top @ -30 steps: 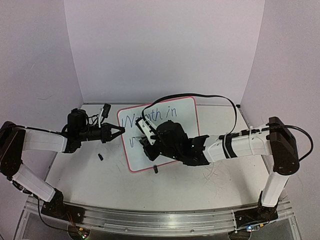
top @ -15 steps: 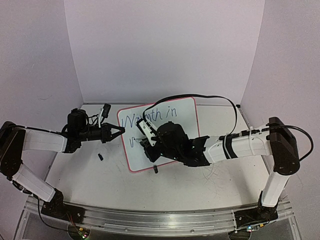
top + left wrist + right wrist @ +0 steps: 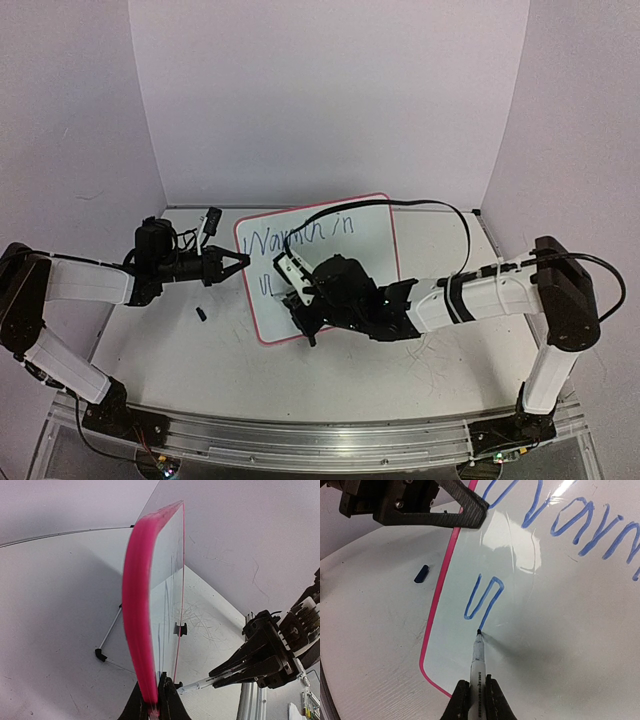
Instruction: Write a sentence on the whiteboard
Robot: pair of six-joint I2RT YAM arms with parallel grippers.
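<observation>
The whiteboard point(image 3: 370, 258) stands tilted at the table's middle, white with a pink frame point(image 3: 140, 605). The sentence has a first line in blue reading about "Warmth in" point(image 3: 300, 240). Its second line has one looped letter point(image 3: 482, 597) near the left edge. My left gripper point(image 3: 243, 262) is shut on the board's left frame edge, as the left wrist view shows point(image 3: 155, 700). My right gripper point(image 3: 478, 695) is shut on a white marker point(image 3: 478, 665). The marker's tip touches the board at the end of the last stroke. In the top view the right gripper point(image 3: 300, 305) covers the board's lower middle and right.
A small blue marker cap point(image 3: 421, 573) lies on the tabletop left of the board point(image 3: 201, 313). The board's wire stand point(image 3: 107, 635) with a black foot point(image 3: 100, 654) rests behind it. Faint grey scribbles mark the tabletop. Purple walls close the back and sides.
</observation>
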